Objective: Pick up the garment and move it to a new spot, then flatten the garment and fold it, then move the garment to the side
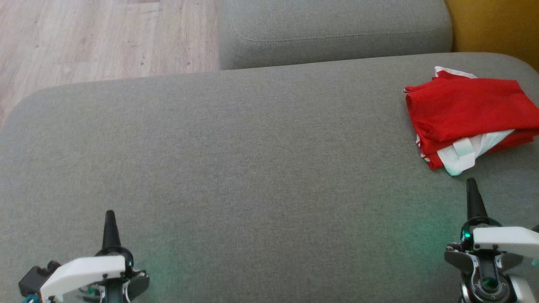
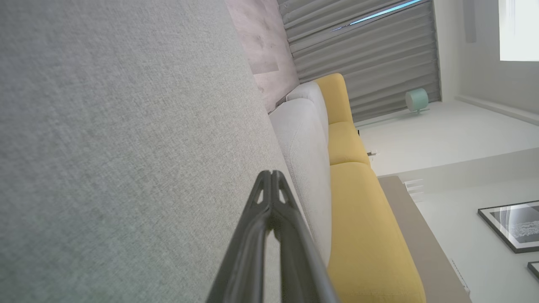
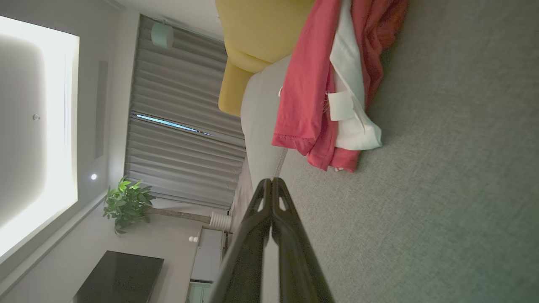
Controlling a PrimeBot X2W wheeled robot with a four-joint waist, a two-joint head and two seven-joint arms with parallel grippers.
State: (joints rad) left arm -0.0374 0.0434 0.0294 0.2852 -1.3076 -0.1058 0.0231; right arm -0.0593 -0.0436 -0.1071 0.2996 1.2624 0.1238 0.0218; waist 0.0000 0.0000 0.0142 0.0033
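The garment (image 1: 467, 115) is a red and white piece lying folded at the far right of the grey cushion (image 1: 252, 160). In the right wrist view the garment (image 3: 332, 80) lies just beyond my fingertips, apart from them. My right gripper (image 1: 471, 185) is shut and empty, a short way in front of the garment's white corner. At the lower left, my left gripper (image 1: 110, 215) hovers over bare cushion, shut with nothing in it. Its tips (image 2: 271, 174) meet in the left wrist view, as do the right gripper's tips (image 3: 271, 182).
A second grey cushion (image 1: 332, 29) stands behind the seat. Wooden floor (image 1: 97, 38) lies at the far left, past the cushion's rounded edge. A yellow cushion (image 1: 497, 25) borders the back right. The middle of the grey seat is bare fabric.
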